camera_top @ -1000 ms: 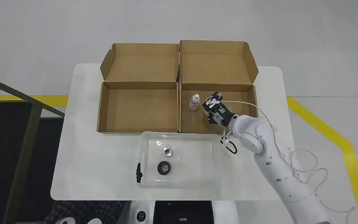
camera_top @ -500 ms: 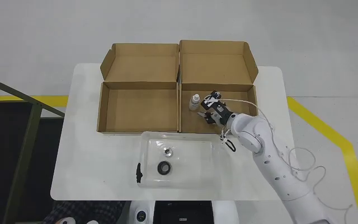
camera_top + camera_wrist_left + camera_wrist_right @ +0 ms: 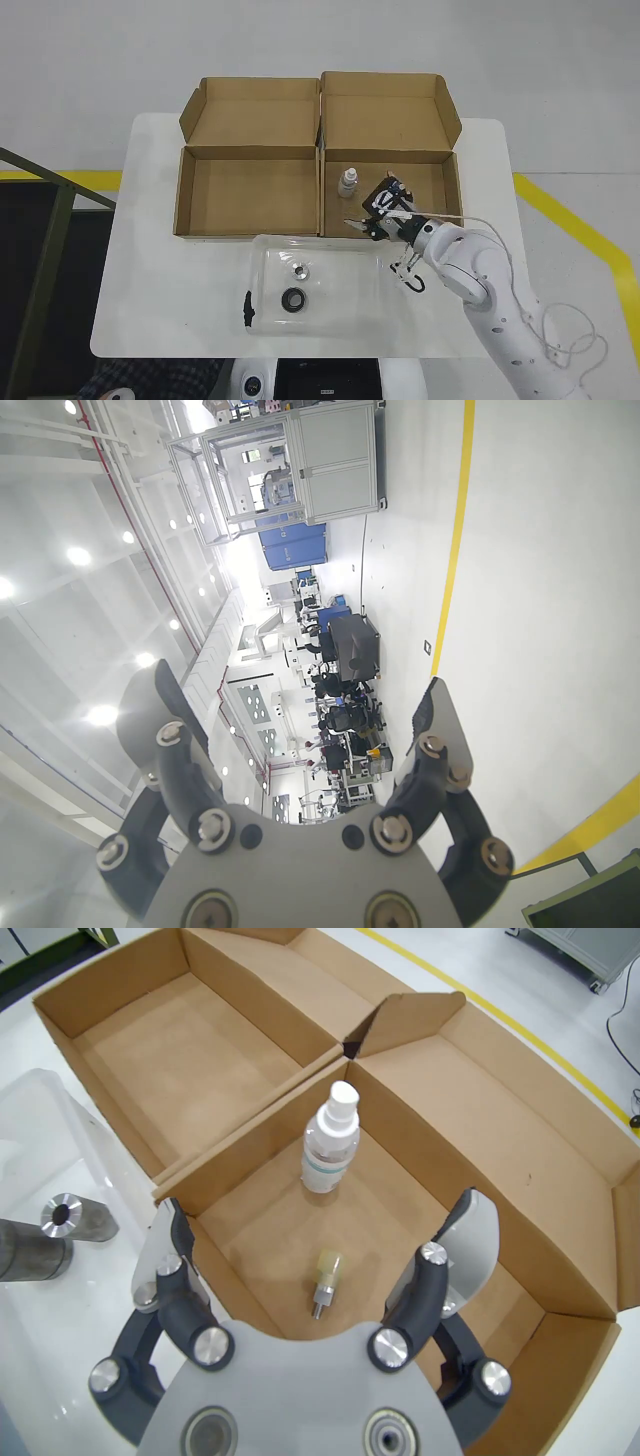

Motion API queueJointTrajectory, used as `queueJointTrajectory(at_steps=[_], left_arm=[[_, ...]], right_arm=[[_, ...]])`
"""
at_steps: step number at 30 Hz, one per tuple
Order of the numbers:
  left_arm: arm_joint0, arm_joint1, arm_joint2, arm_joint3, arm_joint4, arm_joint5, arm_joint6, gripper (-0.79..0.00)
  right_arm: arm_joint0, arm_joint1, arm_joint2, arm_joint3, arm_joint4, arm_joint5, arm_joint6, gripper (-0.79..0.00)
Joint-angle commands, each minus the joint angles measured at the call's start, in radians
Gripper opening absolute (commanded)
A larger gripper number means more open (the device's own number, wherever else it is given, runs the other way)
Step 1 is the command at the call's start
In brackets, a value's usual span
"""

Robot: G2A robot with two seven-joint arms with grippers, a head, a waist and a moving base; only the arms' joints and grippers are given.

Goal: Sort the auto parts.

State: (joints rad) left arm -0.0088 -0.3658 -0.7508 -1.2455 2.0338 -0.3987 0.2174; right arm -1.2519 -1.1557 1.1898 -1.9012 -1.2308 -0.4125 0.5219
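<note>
My right gripper (image 3: 369, 210) (image 3: 320, 1228) hangs open above the front wall of the right cardboard box (image 3: 440, 175) (image 3: 500, 1138). A small metal fitting with a pale cap (image 3: 327, 1280) lies on that box's floor between the fingers, apart from them. A white spray bottle (image 3: 347, 181) (image 3: 331, 1145) stands upright in the same box. In the clear tray (image 3: 265, 250) (image 3: 30, 1093) sit a metal cylinder (image 3: 299, 270) (image 3: 65, 1217), a black ring (image 3: 293, 298) and a black part (image 3: 246, 308). My left gripper (image 3: 300, 700) is open, facing the hall with nothing between its fingers.
The left cardboard box (image 3: 248, 195) (image 3: 190, 1043) has nothing inside; both boxes have lids folded back. A white table (image 3: 150, 280) holds everything, with bare surface left of the boxes and tray. A dark cylinder (image 3: 25, 1253) lies beside the metal one in the tray.
My right gripper has drawn back from the middle of the right box toward its front wall and the tray. The bottle and the tray parts have not moved.
</note>
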Motion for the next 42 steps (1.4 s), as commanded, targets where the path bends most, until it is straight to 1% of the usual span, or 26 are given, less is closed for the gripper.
queueJointTrajectory(at_steps=[1,7,13,22,30,33,35,37,39,41,42], left_arm=[[0.0,0.0,0.0,0.0,0.0,0.0,0.0,0.0],[0.0,0.0,0.0,0.0,0.0,0.0,0.0,0.0],[0.0,0.0,0.0,0.0,0.0,0.0,0.0,0.0],[0.0,0.0,0.0,0.0,0.0,0.0,0.0,0.0],[0.0,0.0,0.0,0.0,0.0,0.0,0.0,0.0],[0.0,0.0,0.0,0.0,0.0,0.0,0.0,0.0],[0.0,0.0,0.0,0.0,0.0,0.0,0.0,0.0],[0.0,0.0,0.0,0.0,0.0,0.0,0.0,0.0],[0.0,0.0,0.0,0.0,0.0,0.0,0.0,0.0],[0.0,0.0,0.0,0.0,0.0,0.0,0.0,0.0],[0.0,0.0,0.0,0.0,0.0,0.0,0.0,0.0]], right_arm=[[-0.03,0.003,0.002,-0.038,-0.003,-0.016,-0.013,0.0],[-0.102,0.009,-0.011,-0.127,-0.038,-0.053,-0.052,0.0],[-0.144,0.012,-0.042,-0.167,-0.081,-0.079,-0.088,0.0],[-0.15,0.011,-0.128,-0.152,-0.178,-0.133,-0.15,0.0],[-0.142,0.008,-0.194,-0.12,-0.253,-0.161,-0.172,0.0],[-0.136,0.007,-0.208,-0.102,-0.266,-0.163,-0.179,-0.065],[-0.133,0.006,-0.214,-0.093,-0.274,-0.166,-0.181,-0.071],[-0.132,0.007,-0.218,-0.088,-0.278,-0.17,-0.184,-0.142],[-0.133,0.008,-0.218,-0.085,-0.281,-0.176,-0.184,-0.172],[-0.135,0.009,-0.215,-0.083,-0.28,-0.185,-0.185,-0.274],[-0.136,0.01,-0.213,-0.081,-0.282,-0.188,-0.182,-0.302]])
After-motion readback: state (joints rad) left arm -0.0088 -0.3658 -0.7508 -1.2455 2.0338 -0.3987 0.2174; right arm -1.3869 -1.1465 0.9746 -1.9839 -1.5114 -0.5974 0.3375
